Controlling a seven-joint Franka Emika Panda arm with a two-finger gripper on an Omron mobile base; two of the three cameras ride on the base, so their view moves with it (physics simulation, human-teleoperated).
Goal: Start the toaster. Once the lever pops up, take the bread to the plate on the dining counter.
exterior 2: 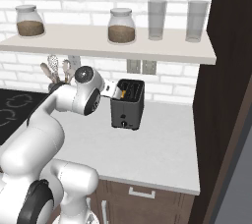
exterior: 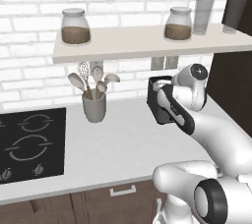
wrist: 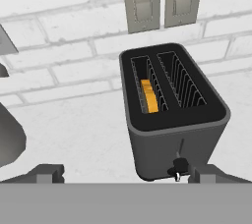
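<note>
Matt dark toaster (wrist: 172, 134) on a smooth pale worktop (exterior 2: 157, 154); glossy glass jars (exterior 2: 121, 25) on the shelf.

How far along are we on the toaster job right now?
Early. Done: the bread sits in the left slot of the toaster, seen from the hand view, and the arm has reached it. In hand: the open gripper hovers in front of the toaster, one fingertip close beside the lever, not visibly pressing it. Left: wait for the pop, then carry the bread to the plate.
</note>
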